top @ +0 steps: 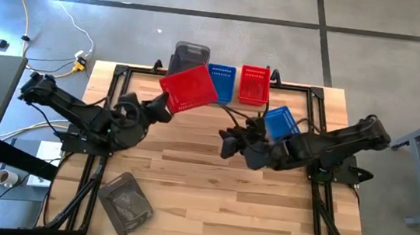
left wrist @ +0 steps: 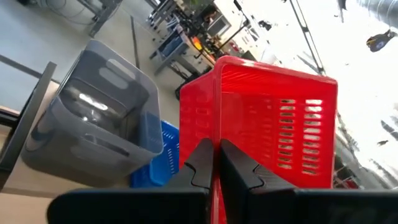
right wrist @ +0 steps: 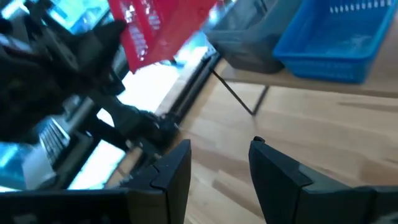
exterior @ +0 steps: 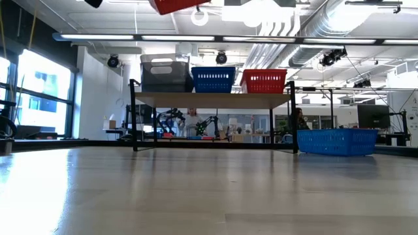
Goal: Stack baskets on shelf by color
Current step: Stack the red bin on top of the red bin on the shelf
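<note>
Hanging in the air above the shelf's left part, a red basket is clamped by its rim between the fingers of the left gripper.

The shelf stands along the far edge of the table and carries three baskets in a row: a grey basket at the left, a blue basket in the middle and a second red basket at the right. Another blue basket sits on the table just in front of the shelf's right end, close by the right arm. A second grey basket lies well apart, near the table's front left. The right gripper hovers over the table's middle with its fingers spread and nothing between them.
</note>
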`<move>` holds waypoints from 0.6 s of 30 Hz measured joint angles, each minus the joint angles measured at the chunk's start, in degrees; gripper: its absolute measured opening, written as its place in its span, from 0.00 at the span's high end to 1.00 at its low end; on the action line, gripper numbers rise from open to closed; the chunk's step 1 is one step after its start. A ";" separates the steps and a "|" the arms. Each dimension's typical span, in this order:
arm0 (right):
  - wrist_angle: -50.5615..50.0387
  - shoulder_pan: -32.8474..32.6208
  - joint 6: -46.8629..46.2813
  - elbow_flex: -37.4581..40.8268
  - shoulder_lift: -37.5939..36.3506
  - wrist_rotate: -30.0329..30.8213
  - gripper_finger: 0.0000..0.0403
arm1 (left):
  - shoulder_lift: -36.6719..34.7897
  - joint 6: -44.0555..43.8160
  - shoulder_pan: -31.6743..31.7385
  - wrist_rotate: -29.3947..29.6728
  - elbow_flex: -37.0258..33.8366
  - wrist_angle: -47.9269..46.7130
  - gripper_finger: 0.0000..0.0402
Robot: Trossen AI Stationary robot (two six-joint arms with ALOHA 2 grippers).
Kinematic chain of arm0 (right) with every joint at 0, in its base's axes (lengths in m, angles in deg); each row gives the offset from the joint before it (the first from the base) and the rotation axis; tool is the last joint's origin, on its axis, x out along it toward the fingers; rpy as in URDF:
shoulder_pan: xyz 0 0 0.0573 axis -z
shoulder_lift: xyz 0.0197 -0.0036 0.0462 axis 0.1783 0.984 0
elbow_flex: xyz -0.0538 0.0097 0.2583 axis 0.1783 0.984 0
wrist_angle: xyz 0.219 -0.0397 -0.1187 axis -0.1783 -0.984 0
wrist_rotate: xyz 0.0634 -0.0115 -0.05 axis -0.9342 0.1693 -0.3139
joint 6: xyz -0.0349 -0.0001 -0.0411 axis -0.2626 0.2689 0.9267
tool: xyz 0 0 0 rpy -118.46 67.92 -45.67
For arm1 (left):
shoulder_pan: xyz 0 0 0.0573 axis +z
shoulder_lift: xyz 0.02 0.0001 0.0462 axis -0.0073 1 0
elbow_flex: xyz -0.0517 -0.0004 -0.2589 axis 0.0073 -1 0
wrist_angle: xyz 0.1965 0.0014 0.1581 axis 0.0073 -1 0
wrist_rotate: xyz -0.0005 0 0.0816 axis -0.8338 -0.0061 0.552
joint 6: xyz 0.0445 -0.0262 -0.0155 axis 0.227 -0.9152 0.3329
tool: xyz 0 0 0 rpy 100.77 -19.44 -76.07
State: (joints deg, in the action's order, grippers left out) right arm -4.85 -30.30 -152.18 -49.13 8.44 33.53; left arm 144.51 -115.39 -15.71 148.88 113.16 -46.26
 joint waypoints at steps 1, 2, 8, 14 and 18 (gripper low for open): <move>1.49 -0.02 0.02 0.00 0.49 0.77 0.64 | 0.55 0.00 -0.35 0.42 0.00 -0.04 1.00; 2.59 -0.02 0.00 0.00 0.99 1.36 0.64 | 1.18 0.01 -0.63 1.08 0.00 0.09 1.00; 11.08 0.52 -1.07 0.00 4.16 2.37 0.64 | 4.17 0.02 -1.74 2.66 0.00 0.71 1.00; 15.73 1.60 -3.93 0.00 6.60 1.91 0.64 | 6.04 1.82 -1.74 3.19 -0.02 1.41 1.00; 16.20 2.50 -6.17 0.02 6.98 3.63 0.64 | 6.75 1.95 -1.76 3.45 -0.02 1.38 1.00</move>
State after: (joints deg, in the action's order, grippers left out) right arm 11.36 -27.80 -158.34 -49.11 15.42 37.16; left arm 151.27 -113.45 -17.48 152.34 113.14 -44.87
